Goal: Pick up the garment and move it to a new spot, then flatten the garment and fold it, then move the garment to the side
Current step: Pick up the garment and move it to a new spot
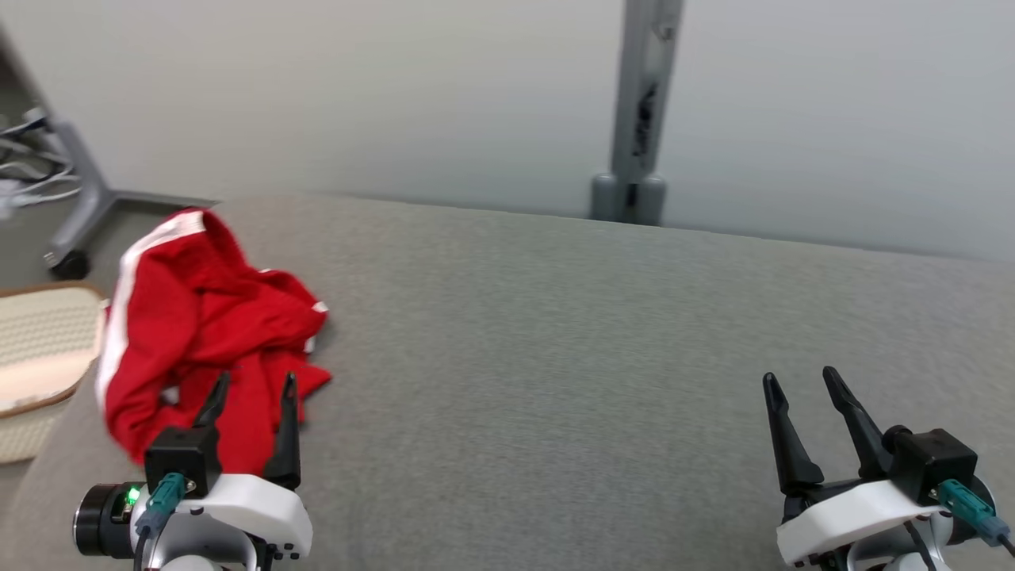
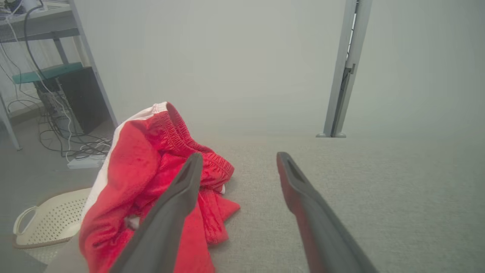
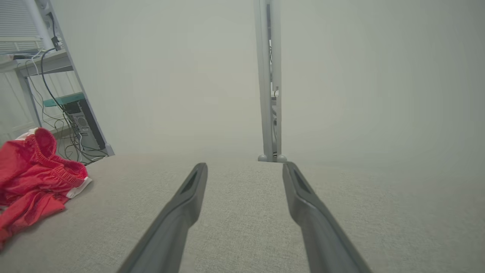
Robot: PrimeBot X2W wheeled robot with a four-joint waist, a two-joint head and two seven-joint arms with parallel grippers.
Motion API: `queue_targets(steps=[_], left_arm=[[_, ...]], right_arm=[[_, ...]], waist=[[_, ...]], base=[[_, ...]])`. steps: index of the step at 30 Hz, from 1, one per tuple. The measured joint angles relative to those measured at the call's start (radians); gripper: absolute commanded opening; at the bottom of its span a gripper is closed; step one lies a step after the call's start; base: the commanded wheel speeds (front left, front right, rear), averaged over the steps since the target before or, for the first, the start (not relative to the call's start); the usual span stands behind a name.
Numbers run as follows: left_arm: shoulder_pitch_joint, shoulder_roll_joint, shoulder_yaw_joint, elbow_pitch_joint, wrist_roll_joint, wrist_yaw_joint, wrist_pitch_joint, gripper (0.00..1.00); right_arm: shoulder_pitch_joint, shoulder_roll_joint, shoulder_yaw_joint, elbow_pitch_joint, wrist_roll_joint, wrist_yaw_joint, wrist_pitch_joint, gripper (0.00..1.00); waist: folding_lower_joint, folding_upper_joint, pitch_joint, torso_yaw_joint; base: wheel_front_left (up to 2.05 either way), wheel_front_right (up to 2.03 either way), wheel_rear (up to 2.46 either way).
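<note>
Presently the garment [image 1: 198,333], red with a white side stripe and an elastic waistband, lies in a crumpled heap at the left end of the grey fabric surface [image 1: 555,357], close to its left edge. It is neither flattened nor folded.

Left gripper [image 1: 257,379]: jaws spread wide, nothing between them. It stands at the near left, just on the near side of the heap. In the left wrist view one finger overlaps the red cloth; contact cannot be confirmed.

Right gripper [image 1: 798,376]: jaws likewise spread, empty, over bare surface at the near right, well apart from the garment.

A cream perforated basket [image 1: 40,349] sits on the floor left of the surface. A grey post [image 1: 642,103] rises beyond the far edge.
</note>
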Motion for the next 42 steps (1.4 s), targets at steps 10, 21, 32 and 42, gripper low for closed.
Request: queue_targets(steps=[10,21,32,42], left_arm=[[-0.013,0.017,0.01,-0.004,-0.011,0.004,-0.006,1.0],[-0.012,0.023,0.016,-0.014,-0.024,0.016,-0.019,1.0],[-0.014,0.025,0.006,-0.02,-0.027,0.022,-0.016,1.0],[-0.21,0.054,-0.021,-0.065,-0.005,0.009,0.037,1.0]], right_arm=[[-0.007,0.003,0.033,-0.002,0.009,0.0,-0.003,1.0],[-0.024,0.005,0.045,0.016,0.016,0.001,-0.011,1.0],[-0.026,0.005,0.043,0.028,0.023,0.001,-0.018,1.0],[-0.022,0.006,0.034,0.0,-0.016,0.001,-0.006,1.0]], waist=[[0.0,0.0,0.004,0.202],[0.0,0.0,0.017,0.282],[0.0,0.0,0.022,0.285],[0.0,0.0,0.024,0.28]], base=[[0.0,0.0,0.0],[0.0,0.0,0.0],[0.0,0.0,0.0],[0.0,0.0,0.0]])
